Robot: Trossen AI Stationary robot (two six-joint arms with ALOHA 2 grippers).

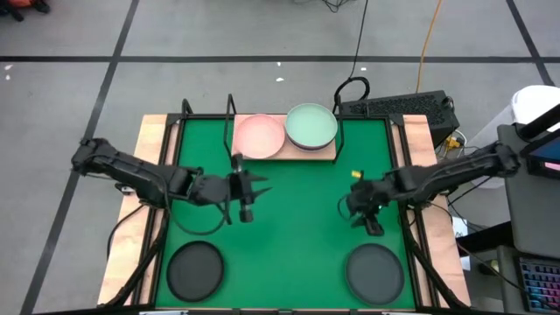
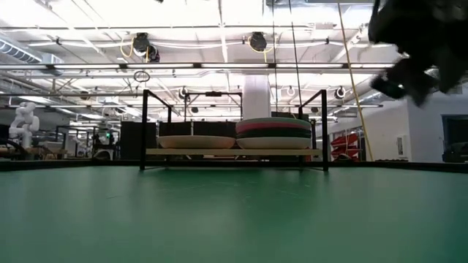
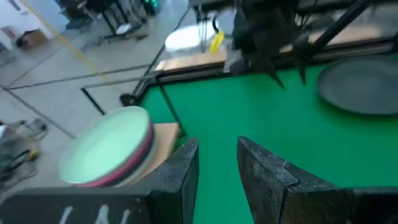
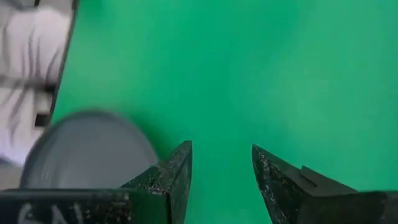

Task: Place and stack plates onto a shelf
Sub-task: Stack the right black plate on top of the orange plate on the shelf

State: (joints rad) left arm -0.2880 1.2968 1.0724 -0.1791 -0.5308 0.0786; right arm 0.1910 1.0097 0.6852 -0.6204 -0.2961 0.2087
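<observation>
The shelf (image 1: pixel 325 156) stands at the table's far edge. A pale pink plate (image 1: pixel 259 136) lies on its left half. A stack topped by the mint green plate (image 1: pixel 311 126) lies on its right half, with a magenta plate (image 3: pixel 134 165) showing below the top. In the low view the pink plate (image 2: pixel 196 142) and the stack (image 2: pixel 273 133) rest on the board (image 2: pixel 234 152). One dark plate (image 1: pixel 195 269) lies flat near the front left, another (image 1: pixel 374 271) near the front right. My left gripper (image 1: pixel 255 187) is open and empty over the mat's middle. My right gripper (image 1: pixel 353 208) is open and empty, above the mat beyond the right dark plate.
The green mat (image 1: pixel 297 227) lies between the grippers and the near edge. Black wire uprights (image 2: pixel 144 128) stand at the shelf's ends. A keyboard (image 1: pixel 398 107) lies to the right of the table's near right corner, and cables lie beyond the table's far right corner.
</observation>
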